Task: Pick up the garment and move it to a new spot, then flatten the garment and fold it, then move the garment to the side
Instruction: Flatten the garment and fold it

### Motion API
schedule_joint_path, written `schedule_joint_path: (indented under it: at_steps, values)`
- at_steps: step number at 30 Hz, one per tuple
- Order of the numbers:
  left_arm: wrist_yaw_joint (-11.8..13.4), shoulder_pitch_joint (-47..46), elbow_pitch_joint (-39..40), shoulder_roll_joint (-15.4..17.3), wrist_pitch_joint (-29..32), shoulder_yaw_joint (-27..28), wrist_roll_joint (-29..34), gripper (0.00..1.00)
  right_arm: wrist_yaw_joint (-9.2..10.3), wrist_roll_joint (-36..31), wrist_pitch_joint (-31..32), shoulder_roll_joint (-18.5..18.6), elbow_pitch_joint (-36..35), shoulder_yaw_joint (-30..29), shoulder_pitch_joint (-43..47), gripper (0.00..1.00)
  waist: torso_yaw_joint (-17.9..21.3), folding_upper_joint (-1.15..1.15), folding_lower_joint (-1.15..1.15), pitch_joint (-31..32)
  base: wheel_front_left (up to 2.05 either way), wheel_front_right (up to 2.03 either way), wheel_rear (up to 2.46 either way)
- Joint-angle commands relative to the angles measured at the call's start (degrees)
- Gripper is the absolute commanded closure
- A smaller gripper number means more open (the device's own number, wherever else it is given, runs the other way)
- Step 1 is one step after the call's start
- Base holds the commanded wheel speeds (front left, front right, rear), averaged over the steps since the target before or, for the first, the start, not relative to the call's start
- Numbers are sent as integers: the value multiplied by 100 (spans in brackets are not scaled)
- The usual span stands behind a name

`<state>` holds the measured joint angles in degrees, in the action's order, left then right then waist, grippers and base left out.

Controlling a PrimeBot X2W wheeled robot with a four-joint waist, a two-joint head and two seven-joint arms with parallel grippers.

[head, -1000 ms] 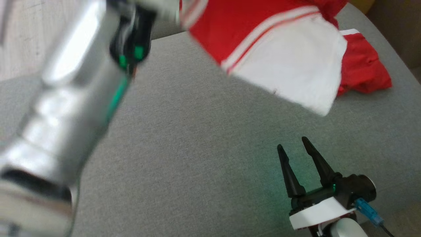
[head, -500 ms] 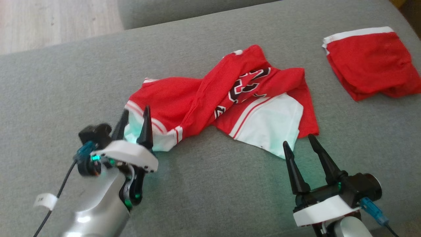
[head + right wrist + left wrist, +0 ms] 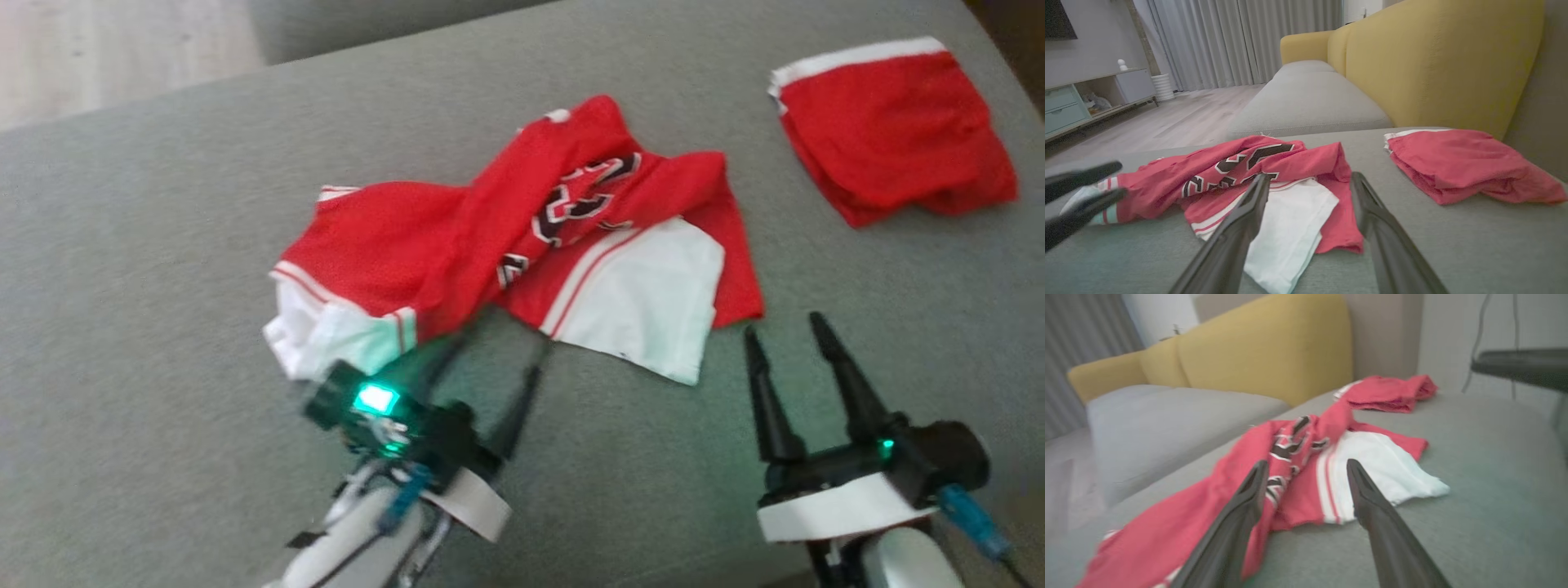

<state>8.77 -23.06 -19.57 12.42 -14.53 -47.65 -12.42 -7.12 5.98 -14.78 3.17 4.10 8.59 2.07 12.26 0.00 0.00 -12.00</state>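
Lying crumpled on the grey cushion (image 3: 163,286), the red-and-white garment (image 3: 522,245) runs its long axis left to right, just ahead of both claws; the left claw (image 3: 502,343) gapes at its near-left hem; the right claw (image 3: 784,327), likewise spread and empty, sits just beside the white panel's corner; each seems equally near its end.

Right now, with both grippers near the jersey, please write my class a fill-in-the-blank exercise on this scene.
1. The crumpled red and white jersey lies on a ____ sofa cushion.
2. The left gripper and the right gripper both have their jaws ____.
3. The folded red garment lies on the robot's ____ of the jersey.
4. In the right wrist view, the sofa's backrest is ____.

Missing words: grey; open; right; yellow.
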Motion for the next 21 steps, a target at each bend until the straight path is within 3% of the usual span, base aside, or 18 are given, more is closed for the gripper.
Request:
schedule_joint_path:
  at_steps: [1, 10, 21]
  values:
    - [-143, -360, -57, -27, 36, -33, 165, 0, -36, -4, -22, 8, -276, 26, -6, 0, 271, 0, 0, -170, 0, 0, 0]
    - [-984, -1254, -1291, -673, 612, -880, 492, 0, -36, 57, -22, -25, -700, -381, -93, 0, 965, 0, 0, -744, 0, 0, 0]
    - [-1305, -1828, -2171, -895, 1090, -1172, 415, 0, -36, 394, -22, -28, -731, -447, -204, 0, 1147, 0, 0, -1303, 0, 0, 0]
